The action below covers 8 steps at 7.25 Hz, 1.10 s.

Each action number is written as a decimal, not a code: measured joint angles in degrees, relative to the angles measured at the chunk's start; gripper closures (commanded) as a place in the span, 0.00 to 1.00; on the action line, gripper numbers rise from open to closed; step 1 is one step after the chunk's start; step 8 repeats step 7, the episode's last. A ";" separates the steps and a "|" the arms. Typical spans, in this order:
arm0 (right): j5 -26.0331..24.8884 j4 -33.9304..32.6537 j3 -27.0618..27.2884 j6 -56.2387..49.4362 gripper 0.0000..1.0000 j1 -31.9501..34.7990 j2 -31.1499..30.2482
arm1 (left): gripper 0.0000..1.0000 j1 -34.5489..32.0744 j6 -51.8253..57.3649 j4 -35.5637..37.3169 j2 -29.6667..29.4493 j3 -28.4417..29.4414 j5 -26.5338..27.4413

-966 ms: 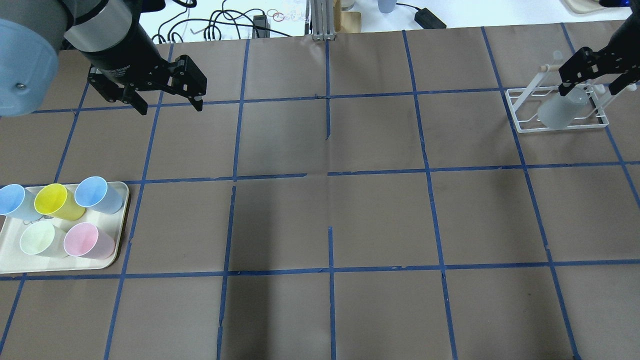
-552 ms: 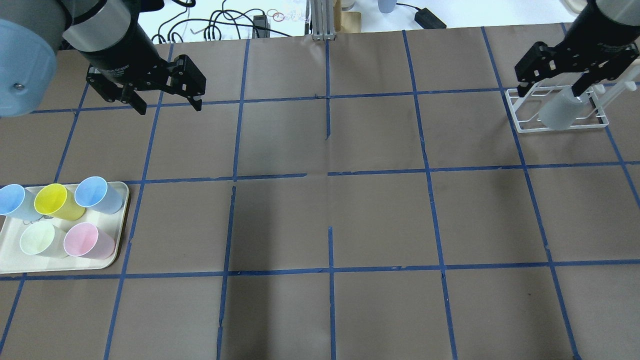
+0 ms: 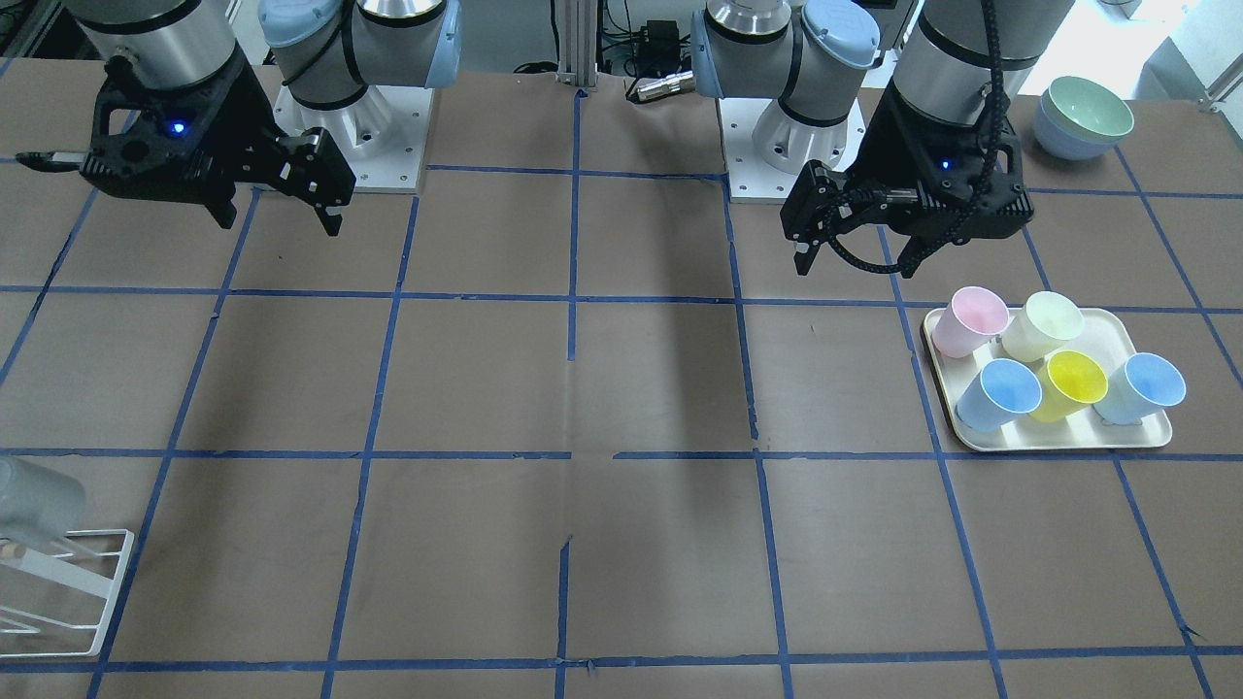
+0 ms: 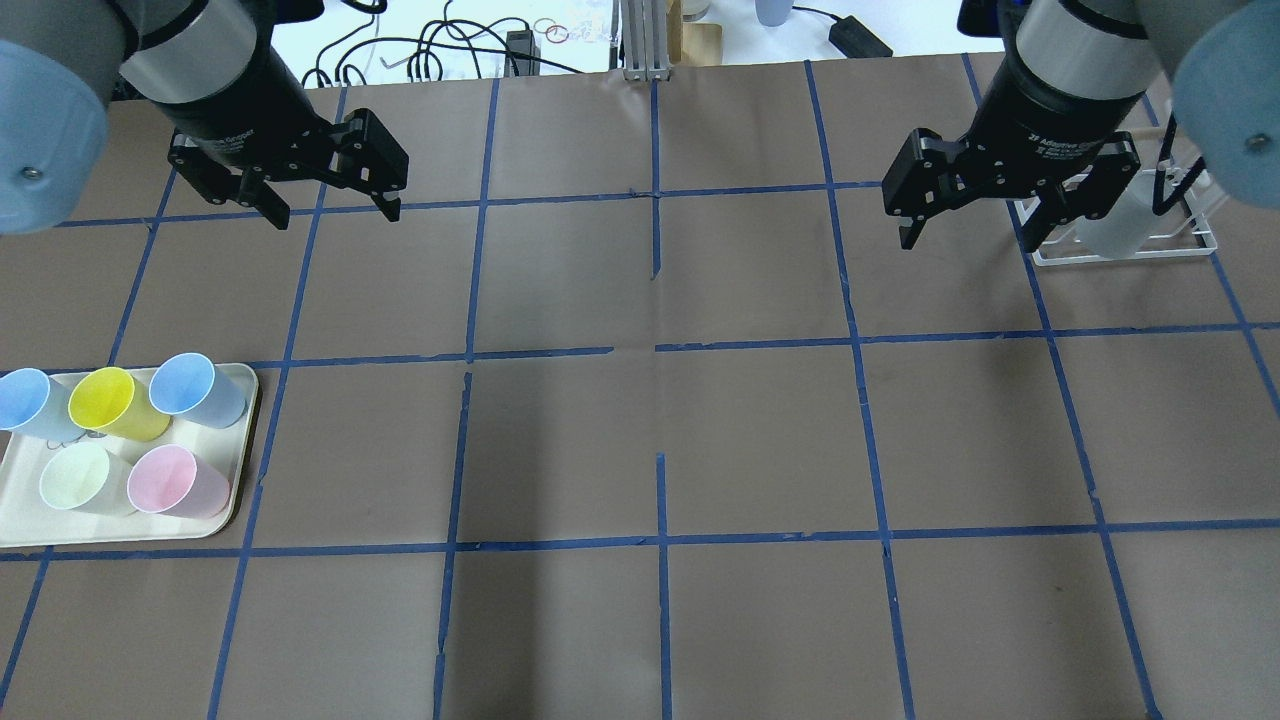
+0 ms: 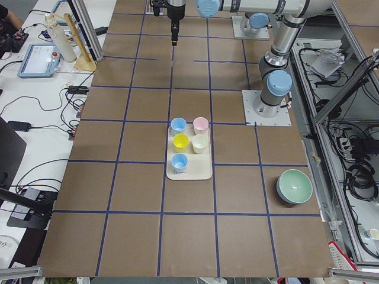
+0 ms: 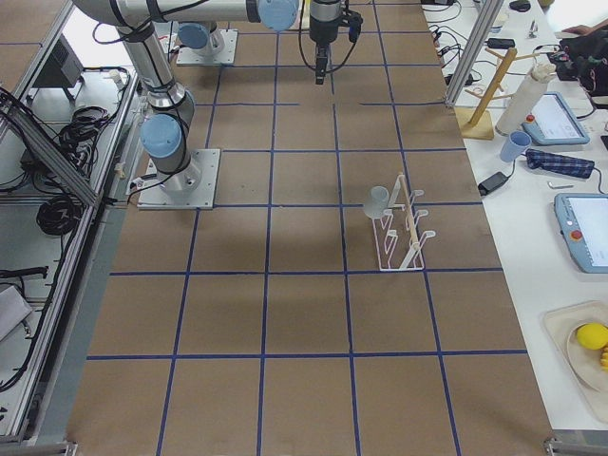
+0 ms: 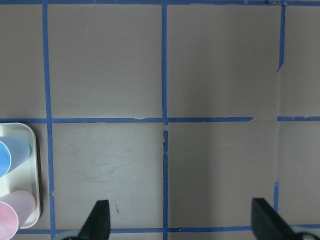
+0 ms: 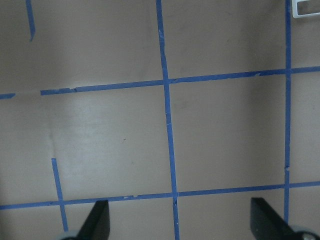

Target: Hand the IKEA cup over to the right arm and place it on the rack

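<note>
The grey IKEA cup (image 4: 1118, 228) hangs tilted on the white wire rack (image 4: 1195, 246) at the far right; my right arm hides part of it. The cup also shows in the front-facing view (image 3: 34, 497) on the rack (image 3: 92, 581), and in the exterior right view (image 6: 377, 201). My right gripper (image 4: 977, 240) is open and empty, above the table just left of the rack. It also shows in the front-facing view (image 3: 282, 221). My left gripper (image 4: 338, 218) is open and empty at the far left, above the table beyond the tray. Both wrist views show only bare table between open fingers.
A cream tray (image 4: 20, 522) at the near left holds two light blue cups, a yellow cup (image 4: 105, 402), a pale green cup (image 4: 75, 476) and a pink cup (image 4: 165, 480). Stacked bowls (image 3: 1083, 116) stand beside the left arm's base.
My right gripper has drawn back from the rack toward the table's middle, open. The grey cup stays on the rack. My left gripper has barely moved.
</note>
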 measured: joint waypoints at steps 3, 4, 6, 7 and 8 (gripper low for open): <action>0.44 -0.20 3.33 0.21 0.00 0.48 -3.03 | 0.00 0.03 0.05 0.08 0.07 -0.05 0.02; 0.19 -0.47 3.48 -0.22 0.00 0.13 -3.20 | 0.00 0.03 0.05 0.08 0.07 -0.01 0.03; -0.11 -0.47 3.52 -0.60 0.00 -0.64 -3.29 | 0.00 0.03 0.05 0.09 0.00 0.04 -0.02; -0.14 -0.36 3.53 -0.58 0.00 -0.78 -3.33 | 0.00 0.02 0.05 0.09 -0.03 0.05 -0.02; -0.14 -0.36 3.53 -0.58 0.00 -0.78 -3.33 | 0.00 0.02 0.05 0.09 -0.03 0.05 -0.02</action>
